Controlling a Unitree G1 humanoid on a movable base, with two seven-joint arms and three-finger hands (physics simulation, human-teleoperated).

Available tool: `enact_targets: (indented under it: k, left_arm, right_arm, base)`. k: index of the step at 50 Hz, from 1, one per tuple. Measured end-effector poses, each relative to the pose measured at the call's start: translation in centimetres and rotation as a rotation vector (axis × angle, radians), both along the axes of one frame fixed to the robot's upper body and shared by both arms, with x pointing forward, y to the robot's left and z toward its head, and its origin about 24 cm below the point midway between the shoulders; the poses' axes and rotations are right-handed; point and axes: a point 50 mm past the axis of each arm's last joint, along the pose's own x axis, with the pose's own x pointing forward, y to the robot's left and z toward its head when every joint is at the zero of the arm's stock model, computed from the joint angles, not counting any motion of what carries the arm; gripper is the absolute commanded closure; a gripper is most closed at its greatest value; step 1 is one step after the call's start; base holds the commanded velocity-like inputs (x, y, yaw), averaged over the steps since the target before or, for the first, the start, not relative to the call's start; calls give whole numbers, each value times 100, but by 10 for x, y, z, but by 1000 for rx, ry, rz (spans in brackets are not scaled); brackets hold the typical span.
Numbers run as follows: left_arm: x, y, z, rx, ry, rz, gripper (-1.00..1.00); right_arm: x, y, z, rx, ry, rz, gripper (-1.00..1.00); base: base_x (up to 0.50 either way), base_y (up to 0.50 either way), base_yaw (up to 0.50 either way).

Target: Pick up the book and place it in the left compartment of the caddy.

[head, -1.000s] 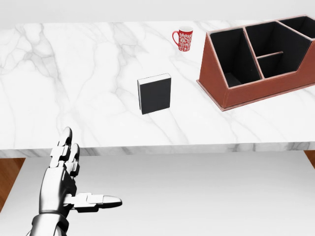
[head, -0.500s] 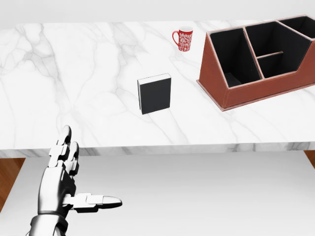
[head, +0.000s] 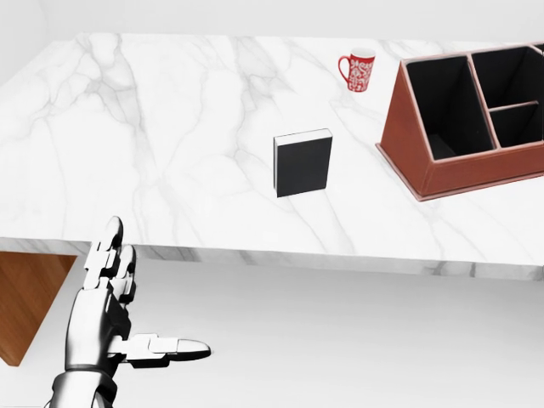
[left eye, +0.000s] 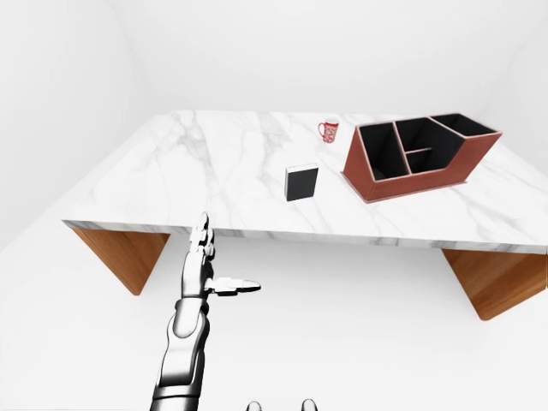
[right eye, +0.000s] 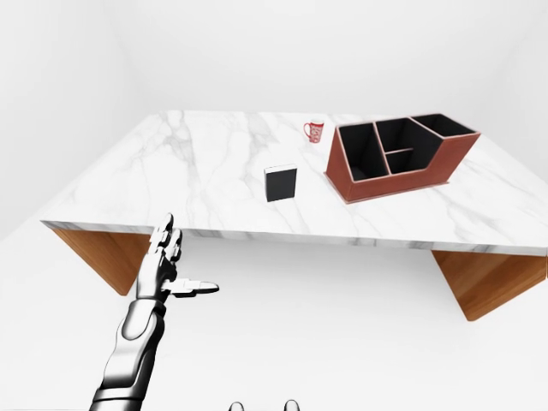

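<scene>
The book (head: 303, 163) stands upright on the marble desk (head: 153, 144), dark cover facing the camera with its white page edge showing on the left and top sides. In the head view it sits near the middle of the desk, closer to the near edge than to the far edge, and it touches nothing else.

The left hand (head: 115, 319) is at the bottom left of the head view, below the near edge of the desk and not over the desk top. Its fingers (head: 110, 251) are straight and point up toward the desk, close together, while the thumb sticks out to the right — the hand is spread and holds nothing. The book is up and to the right of this hand, well apart from it, with the desk edge between them.

The caddy (left eye: 417, 156) stands near the right edge of the desk, a reddish-brown box with dark compartments inside; in the head view its right part is cut off by the picture. Its left compartment (left eye: 384, 156) is the one nearest the book. The book and the caddy are apart, with bare marble between them.

A red patterned mug (head: 358, 70) stands upright toward the far edge of the desk, just left of the caddy.

The right hand shows only its fingertips, at the bottom edge of the left and right eye views.
</scene>
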Motion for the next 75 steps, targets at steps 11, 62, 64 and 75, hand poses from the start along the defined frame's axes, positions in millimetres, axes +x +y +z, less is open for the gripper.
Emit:
enact_targets:
  k: [11, 62, 64, 75]
  left_arm:
    - [1, 0, -1, -1, 5, -1, -100]
    - [4, 1, -10, 4, 46, 3, -100]
    - [4, 1, -9, 5, 43, 2, -100]
    - [1, 0, -5, 9, 22, 2, -100]
  right_arm:
    - [0, 0, 0, 2, -2, 1, -100]
    - [0, 0, 0, 1, -8, 10, -100]
    - [0, 0, 1, 1, -9, 10, -100]
    - [-1, 0, 1, 2, -10, 8, -100]
  base:
    - [0, 0, 18]
    - [0, 0, 18]
    - [0, 0, 18]
    - [0, 0, 18]
